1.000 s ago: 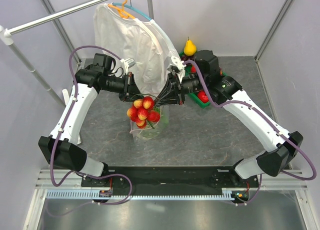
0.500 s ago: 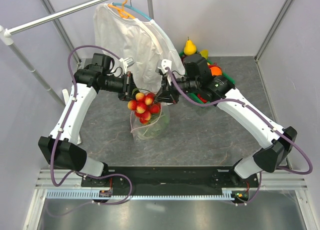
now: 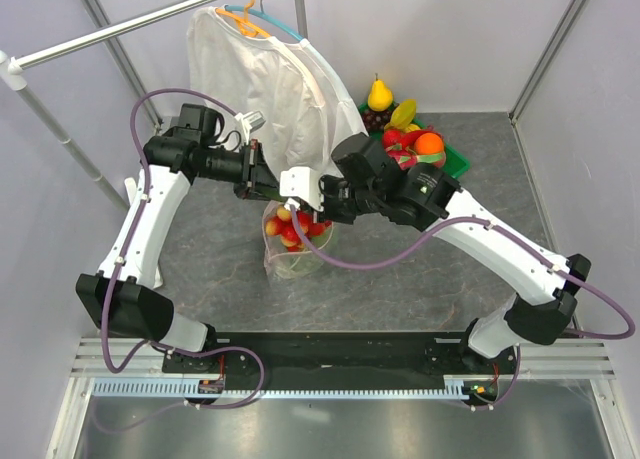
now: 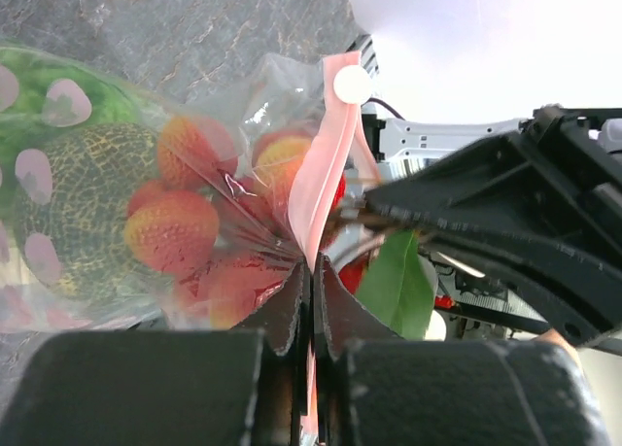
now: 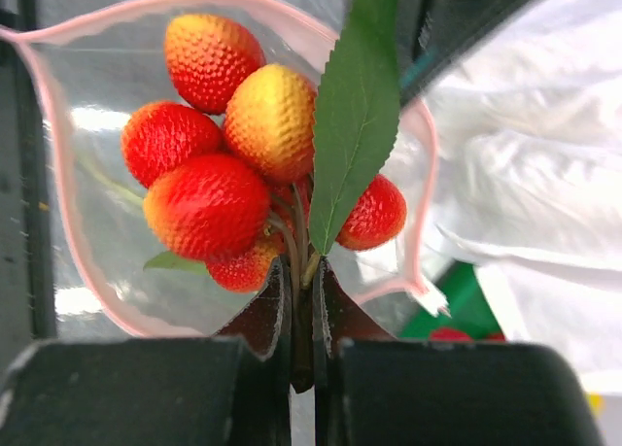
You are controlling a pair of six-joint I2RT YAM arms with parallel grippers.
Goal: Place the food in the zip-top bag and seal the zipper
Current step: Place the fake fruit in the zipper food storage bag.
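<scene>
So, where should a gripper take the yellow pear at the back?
Likely its narrow neck, coming from above. The pear stands upright at the back of the green bin, with other fruit packed in front and the white shirt close on its left, so the top is freest.

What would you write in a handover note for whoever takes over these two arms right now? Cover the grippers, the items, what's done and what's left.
Left gripper: shut on the pink zipper, holding the bag mouth up and open.
Right gripper: shut on the stem of the lychee bunch, which hangs in the bag's mouth.
Done: melon and lettuce are inside the bag.
Left: release the lychees, load the pear, orange and other food from the green tray, then seal the zipper.
</scene>
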